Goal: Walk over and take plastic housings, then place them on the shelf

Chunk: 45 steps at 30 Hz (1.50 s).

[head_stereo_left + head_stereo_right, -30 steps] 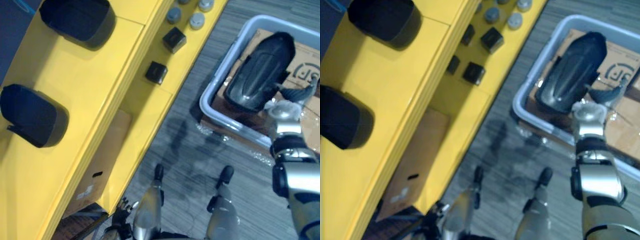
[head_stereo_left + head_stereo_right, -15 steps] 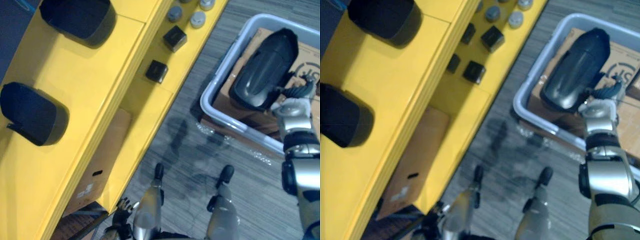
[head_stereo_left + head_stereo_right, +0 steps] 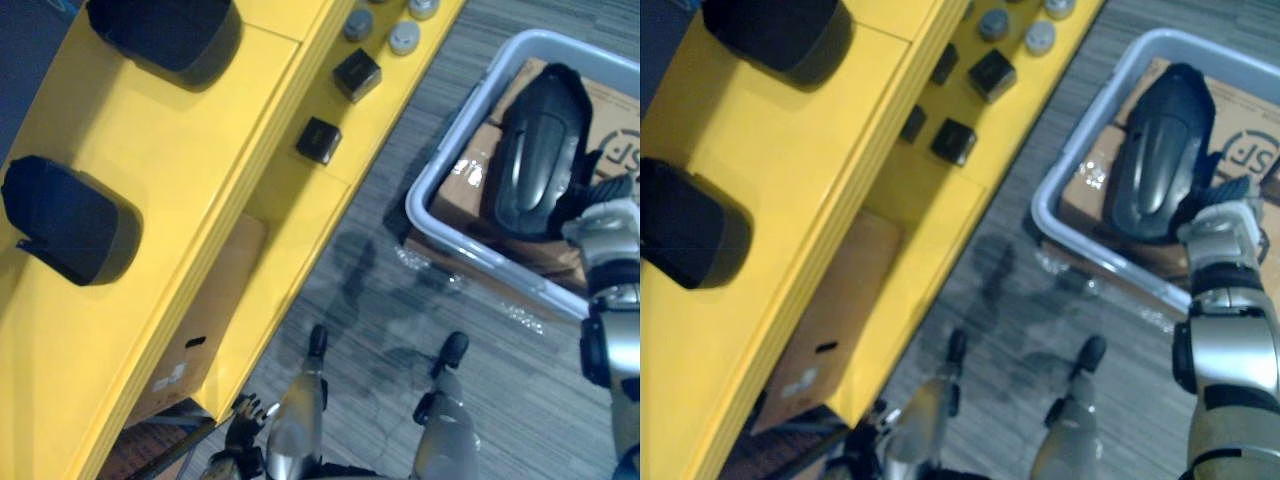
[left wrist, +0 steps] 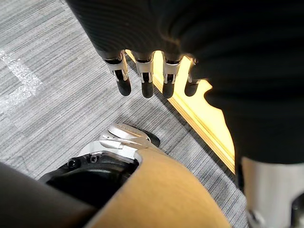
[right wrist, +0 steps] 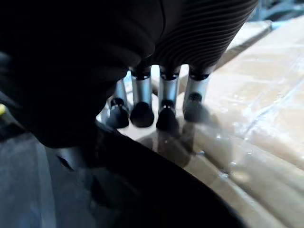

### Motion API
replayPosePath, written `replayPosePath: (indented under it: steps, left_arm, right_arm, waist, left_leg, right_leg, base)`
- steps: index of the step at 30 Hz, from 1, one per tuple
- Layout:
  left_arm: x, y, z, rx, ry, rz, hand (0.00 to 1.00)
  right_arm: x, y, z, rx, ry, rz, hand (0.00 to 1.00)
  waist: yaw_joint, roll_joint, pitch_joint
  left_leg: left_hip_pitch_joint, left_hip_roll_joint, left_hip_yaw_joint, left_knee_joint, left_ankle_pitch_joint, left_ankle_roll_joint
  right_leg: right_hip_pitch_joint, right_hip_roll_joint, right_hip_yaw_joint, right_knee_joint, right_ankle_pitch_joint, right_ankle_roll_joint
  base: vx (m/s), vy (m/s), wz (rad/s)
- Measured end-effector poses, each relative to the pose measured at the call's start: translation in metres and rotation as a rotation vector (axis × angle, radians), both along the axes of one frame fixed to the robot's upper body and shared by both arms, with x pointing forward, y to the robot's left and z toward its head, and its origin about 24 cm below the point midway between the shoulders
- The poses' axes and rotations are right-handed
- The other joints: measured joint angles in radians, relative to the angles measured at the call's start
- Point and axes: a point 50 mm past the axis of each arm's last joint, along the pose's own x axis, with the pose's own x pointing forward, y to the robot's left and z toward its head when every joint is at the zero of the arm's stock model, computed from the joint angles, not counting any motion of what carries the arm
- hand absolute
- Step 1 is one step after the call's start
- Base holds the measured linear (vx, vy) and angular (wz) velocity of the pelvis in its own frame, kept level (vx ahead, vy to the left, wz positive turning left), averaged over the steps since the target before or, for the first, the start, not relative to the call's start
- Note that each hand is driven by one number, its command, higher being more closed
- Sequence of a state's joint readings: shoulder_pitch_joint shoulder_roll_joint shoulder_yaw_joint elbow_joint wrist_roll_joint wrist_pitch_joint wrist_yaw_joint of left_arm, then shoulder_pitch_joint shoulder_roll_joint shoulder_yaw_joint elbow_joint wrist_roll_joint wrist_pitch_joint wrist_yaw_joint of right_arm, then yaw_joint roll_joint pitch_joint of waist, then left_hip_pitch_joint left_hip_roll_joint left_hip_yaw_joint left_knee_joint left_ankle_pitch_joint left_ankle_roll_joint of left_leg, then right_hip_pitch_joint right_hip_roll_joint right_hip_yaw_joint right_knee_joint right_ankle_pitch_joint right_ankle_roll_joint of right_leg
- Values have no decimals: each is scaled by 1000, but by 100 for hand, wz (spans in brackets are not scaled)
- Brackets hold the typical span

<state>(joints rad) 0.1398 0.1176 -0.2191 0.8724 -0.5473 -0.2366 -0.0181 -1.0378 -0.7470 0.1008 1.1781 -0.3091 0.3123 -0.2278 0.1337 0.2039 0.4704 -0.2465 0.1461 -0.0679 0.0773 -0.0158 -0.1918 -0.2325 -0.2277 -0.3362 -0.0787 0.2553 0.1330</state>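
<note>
A long black plastic housing lies tilted in the grey bin on the floor at the right. My right hand is at its near right edge, and in the right wrist view its fingers curl down over the dark shell. Two more black housings rest on top of the yellow shelf at the left. My left hand hangs low beside the shelf, its fingers straight and holding nothing.
Small black boxes and grey round caps sit on the shelf's lower level. A cardboard box stands under the shelf. Cardboard boxes fill the bottom of the bin. Grey striped floor lies between shelf and bin.
My right hand's fingers have curled onto the housing's edge. The housing has swung round in the bin, its near end moving right with the hand.
</note>
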Motion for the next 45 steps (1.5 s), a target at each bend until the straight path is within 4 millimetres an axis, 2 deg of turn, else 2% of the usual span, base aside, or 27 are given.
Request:
replayPosePath:
  steps: [6, 10, 13, 15, 18, 20, 24, 29, 34, 35, 39, 43, 45]
  left_arm:
    - [3, 4, 4, 10, -28, 5, 0]
    - [9, 11, 10, 40, -86, 19, 0]
    - [25, 14, 25, 43, -202, 41, 0]
    - [40, 7, 40, 8, -296, 62, 0]
    - [59, -11, 58, -46, -402, 37, 0]
    - [64, -17, 64, -65, -427, 33, 0]
    - [65, -17, 67, -44, -427, 62, 0]
    - [71, -27, 78, -12, -481, 2, 0]
    - [99, -47, 123, -52, -676, -133, 0]
    - [106, -52, 138, -67, -731, -192, 0]
    - [122, -66, 168, -84, -814, -363, 0]
    - [141, -82, 201, -55, -884, -540, 0]
    - [157, -85, 221, -13, -920, -602, 0]
  right_arm:
    - [-1, -3, 4, -22, -4, -14, 100]
    - [-5, -10, 11, -65, -57, -51, 100]
    - [-8, -13, 21, -114, -124, -68, 100]
    - [-7, -9, 27, -150, -190, -52, 100]
    - [-10, -8, 21, -166, -222, -36, 100]
    - [-12, -8, 18, -168, -238, -37, 100]
    - [-15, -9, 14, -186, -255, -32, 100]
    - [-13, 2, 21, -218, -315, 37, 100]
    - [-16, 11, 16, -256, -365, 73, 100]
    - [-16, 14, 12, -256, -370, 78, 100]
    - [-10, 33, 0, -228, -402, 115, 100]
    - [-7, 46, -1, -228, -429, 147, 100]
    - [-4, 57, 2, -240, -451, 178, 100]
  waist:
    - [-2, -20, 14]
    - [-14, -52, 35]
    - [-23, -72, 48]
    - [-40, -80, 50]
    - [-54, -87, 51]
    - [-60, -95, 51]
    - [-78, -112, 48]
    - [-93, -118, 49]
    - [-95, -125, 41]
    - [-99, -129, 33]
    - [-123, -139, 7]
    - [-130, -138, -13]
    - [-145, -141, -23]
  left_leg:
    - [0, 1, 0, -1, 2, -1]
    - [4, 4, 6, -1, 2, -1]
    - [10, 6, 15, -1, 2, -2]
    - [20, 7, 23, -1, -1, -2]
    - [30, 11, 35, 1, -5, -4]
    - [41, 18, 50, 3, -10, -6]
    - [59, 35, 74, 4, -17, -11]
    - [74, 48, 94, 6, -24, -16]
    - [72, 50, 100, 21, -32, -15]
    - [73, 50, 101, 21, -33, -15]
    - [76, 50, 103, 20, -33, -15]
    - [86, 50, 110, 20, -33, -15]
    - [98, 50, 115, 20, -33, -15]
  right_leg:
    - [0, 1, 0, 0, 0, 0]
    - [0, 4, 6, 0, 1, 0]
    - [0, 6, 13, 0, 1, -1]
    - [4, 7, 22, 0, 2, -1]
    - [6, 12, 38, 0, 3, -3]
    - [7, 18, 51, 0, 3, -4]
    - [7, 35, 71, 0, 1, -10]
    - [7, 48, 93, 0, -1, -17]
    - [7, 51, 97, 0, 0, -18]
    - [7, 51, 98, 0, 0, -18]
    - [10, 51, 100, 0, 1, -18]
    - [15, 51, 108, 0, 2, -20]
    - [24, 52, 112, 0, 2, -20]
  base:
    - [0, 0, 0]
    - [6, -3, -3]
    - [7, -4, -7]
    - [5, 2, -9]
    - [1, -3, -12]
    - [-7, -12, -20]
    - [-6, -24, -20]
    - [0, -15, -14]
    - [5, -1, -4]
    - [0, 0, 0]
    - [0, 0, 0]
    - [-13, -2, -4]
    - [-30, 1, -6]
